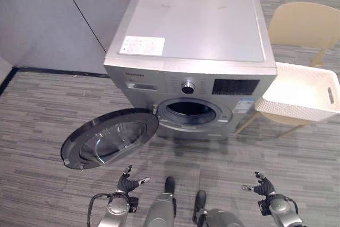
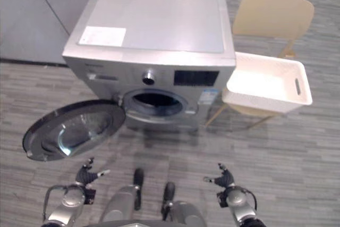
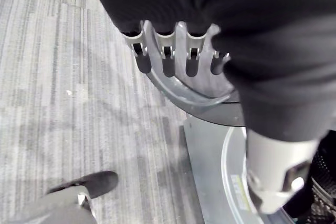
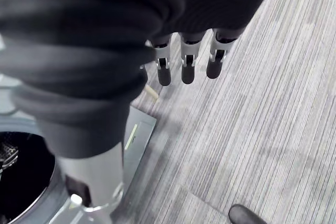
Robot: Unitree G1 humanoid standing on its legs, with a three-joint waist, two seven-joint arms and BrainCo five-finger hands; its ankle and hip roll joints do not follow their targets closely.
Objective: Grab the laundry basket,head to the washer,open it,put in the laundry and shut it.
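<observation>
Both hands, left hand (image 1: 126,183) and right hand (image 1: 262,187), are held spread and empty. Washer door (image 1: 109,137) is swung wide ahead of the left; basket (image 1: 303,92) sits on a chair (image 1: 304,25) beyond the right, seemingly emptied. Shutting is left.

The drum's inside behind the washer (image 1: 191,62) opening was too dark to tell what lay in it. The white laundry basket (image 1: 303,91) hid most of the chair (image 1: 303,25) seat, and its own inside was washed out. The door's (image 1: 109,137) hinge was too small to make out.
</observation>
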